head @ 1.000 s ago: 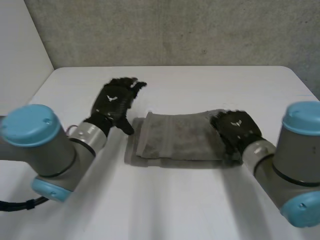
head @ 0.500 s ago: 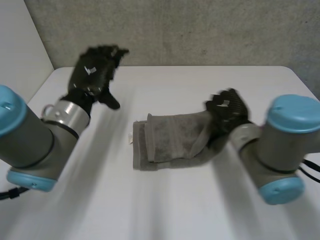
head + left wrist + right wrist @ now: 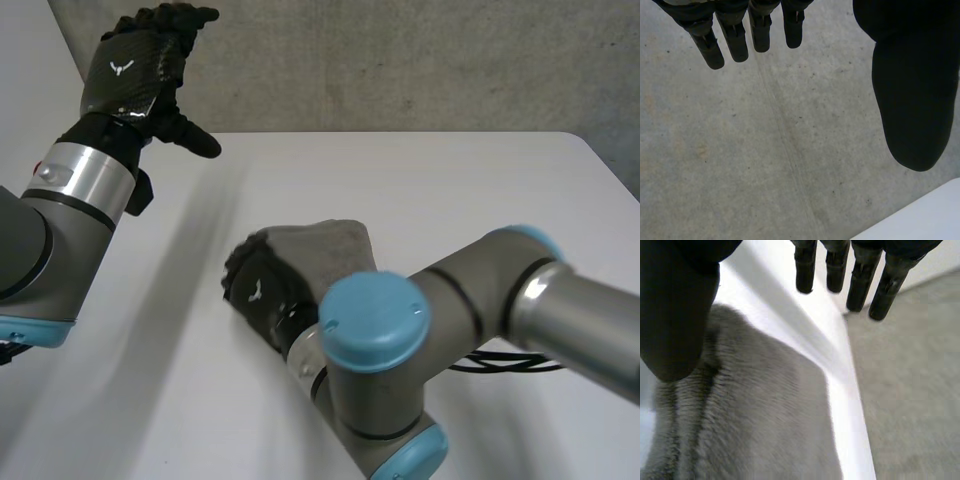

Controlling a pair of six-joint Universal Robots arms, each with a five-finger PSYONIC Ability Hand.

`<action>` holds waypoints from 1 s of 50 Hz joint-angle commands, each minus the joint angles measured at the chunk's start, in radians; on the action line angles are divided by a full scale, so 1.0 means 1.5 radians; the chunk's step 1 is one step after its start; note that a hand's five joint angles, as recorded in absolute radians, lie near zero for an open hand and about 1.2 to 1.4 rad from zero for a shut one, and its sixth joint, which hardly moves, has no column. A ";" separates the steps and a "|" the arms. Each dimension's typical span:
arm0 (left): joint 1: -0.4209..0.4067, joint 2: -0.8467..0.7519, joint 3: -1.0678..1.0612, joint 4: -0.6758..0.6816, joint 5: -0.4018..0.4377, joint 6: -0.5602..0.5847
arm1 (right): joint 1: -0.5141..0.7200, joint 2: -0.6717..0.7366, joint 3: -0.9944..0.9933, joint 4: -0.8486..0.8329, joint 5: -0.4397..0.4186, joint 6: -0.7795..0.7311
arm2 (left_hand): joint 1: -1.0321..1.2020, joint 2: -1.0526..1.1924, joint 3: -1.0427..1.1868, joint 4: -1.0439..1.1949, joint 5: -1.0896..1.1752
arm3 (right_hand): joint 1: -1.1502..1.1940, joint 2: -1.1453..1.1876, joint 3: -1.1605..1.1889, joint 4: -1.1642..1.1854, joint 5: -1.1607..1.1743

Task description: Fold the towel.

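The grey towel lies in a short folded bundle on the white table, left of the middle. My right arm reaches across in front of it, and my right hand rests at the bundle's left end. In the right wrist view the towel lies under the palm, while the fingers stand straight and clear of the cloth, so the hand is open. My left hand is raised high at the far left, open and empty, and its thumb stands apart from its straight fingers.
A grey concrete wall rises behind the table's far edge. A white side wall stands at the left. My right wrist and its blue cap hang over the table's near middle.
My right arm swung left across the table, carrying the towel's right end over onto its left part. The left hand rose up and away to the far left.
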 commanded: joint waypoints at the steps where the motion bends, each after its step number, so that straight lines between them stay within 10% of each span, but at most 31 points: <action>1: 0.000 -0.014 0.005 0.000 -0.004 0.002 | -0.067 -0.144 0.079 -0.002 0.026 0.224 | 0.018 0.018 0.018 0.018 0.008 | -0.055 -0.058 -0.054 -0.062 -0.041; 10: -0.015 -0.078 0.005 -0.023 -0.004 0.000 | -0.182 -0.176 0.105 0.035 0.018 0.399 | 0.020 0.020 0.020 0.020 0.010 | -0.055 -0.058 -0.054 -0.062 -0.041; 26: -0.083 -0.328 0.004 -0.042 -0.002 0.029 | -0.269 -0.002 0.077 0.070 -0.187 0.565 | 0.020 0.020 0.020 0.020 0.010 | -0.055 -0.058 -0.054 -0.062 -0.041; 40: -0.089 -0.219 0.019 -0.076 -0.002 0.079 | -0.296 -0.136 0.074 0.080 -0.167 0.513 | 0.014 0.014 0.014 0.014 0.004 | -0.055 -0.058 -0.054 -0.062 -0.041; 50: -0.067 -0.011 0.137 -0.262 -0.048 0.071 | -0.310 -0.340 0.042 0.153 0.016 0.510 | 0.006 0.006 0.006 0.006 -0.004 | -0.055 -0.058 -0.054 -0.062 -0.041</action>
